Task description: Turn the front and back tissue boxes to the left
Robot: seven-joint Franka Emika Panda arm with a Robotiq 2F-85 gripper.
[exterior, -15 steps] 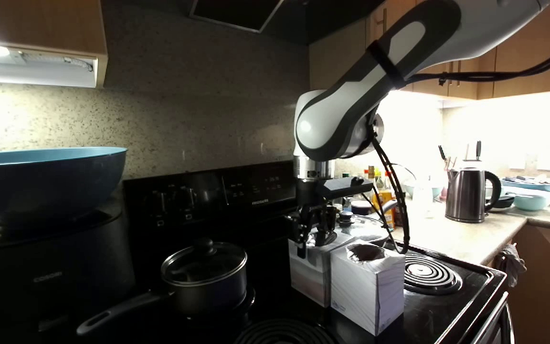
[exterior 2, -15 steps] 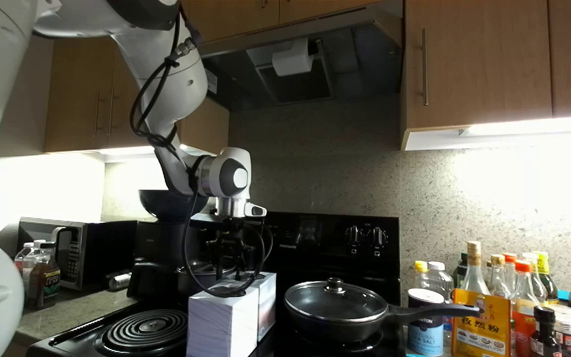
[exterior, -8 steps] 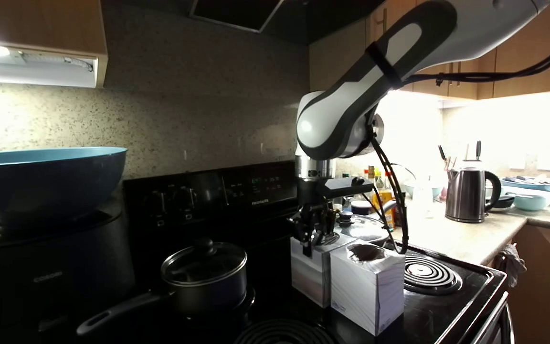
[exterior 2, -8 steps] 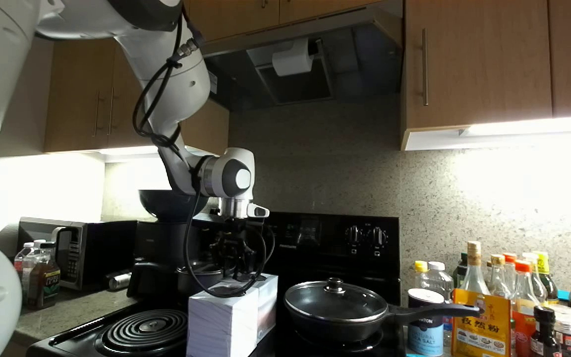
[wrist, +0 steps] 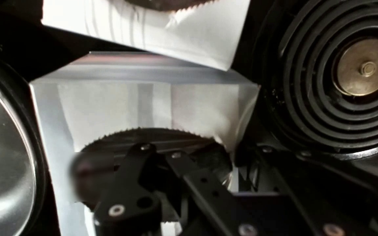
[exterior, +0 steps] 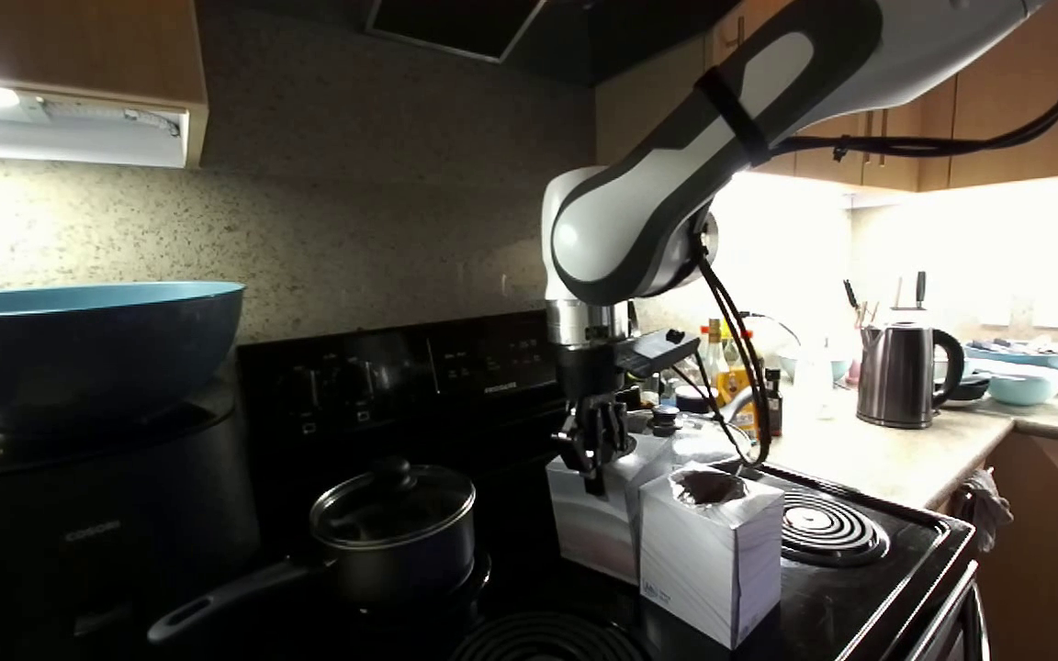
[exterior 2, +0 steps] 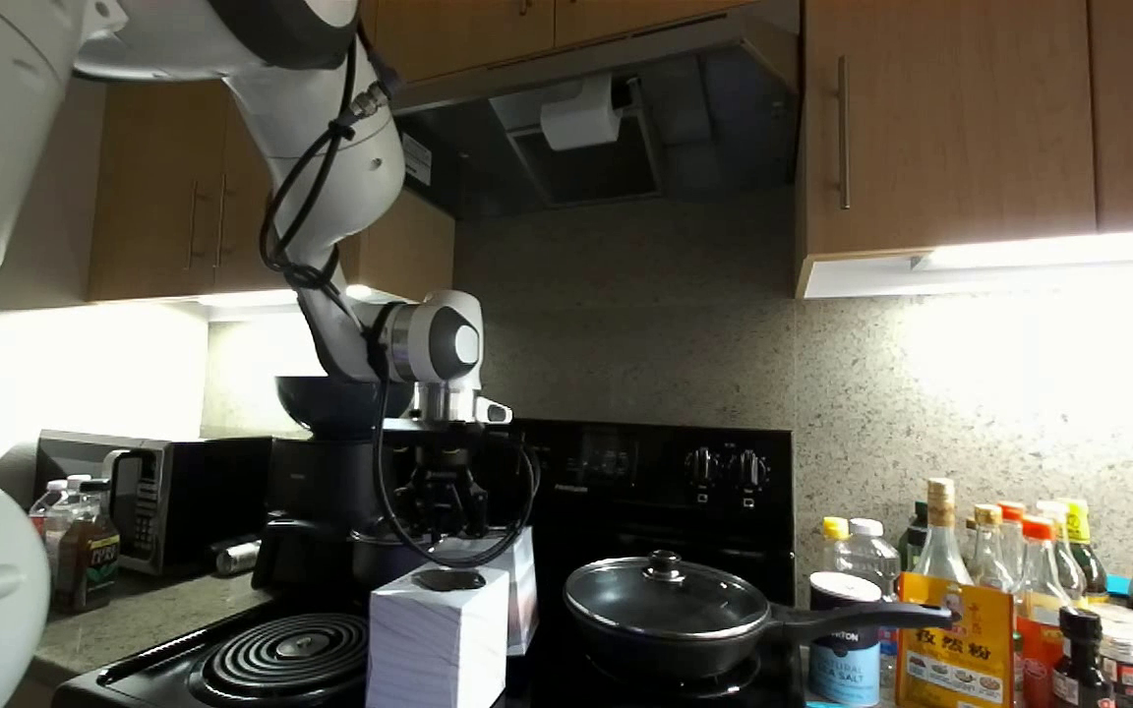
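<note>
A: Largest first?

B: Robot arm [exterior: 625,225], angled in from the right over the black tabletop [exterior: 818,606], in an exterior view.

A: Then?

B: Dark appliance [exterior: 88,514] at the left there, blue-lined bowl [exterior: 88,367] on top. Lidded pan [exterior 2: 665,651] on the tabletop's right, in an exterior view. Smaller lidded pot [exterior: 400,562] left of centre, in an exterior view.

A: Task items?

B: Two, pale, alike. Front tissue box [exterior: 703,569] upright, near and to the right, just beside the back tissue box [exterior: 598,525], which stands farther off and left. Back one tilted, top leaning left. Cannot tell if they touch, or how much of the tilted base meets the tabletop.

A: Last?

B: Gripper [exterior: 610,465] points down at the back tissue box, nearly closed, pinching its wall: one finger [exterior: 594,483] outside, the other in the round opening [wrist: 116,146]. Inner fingertip partly hidden.
</note>
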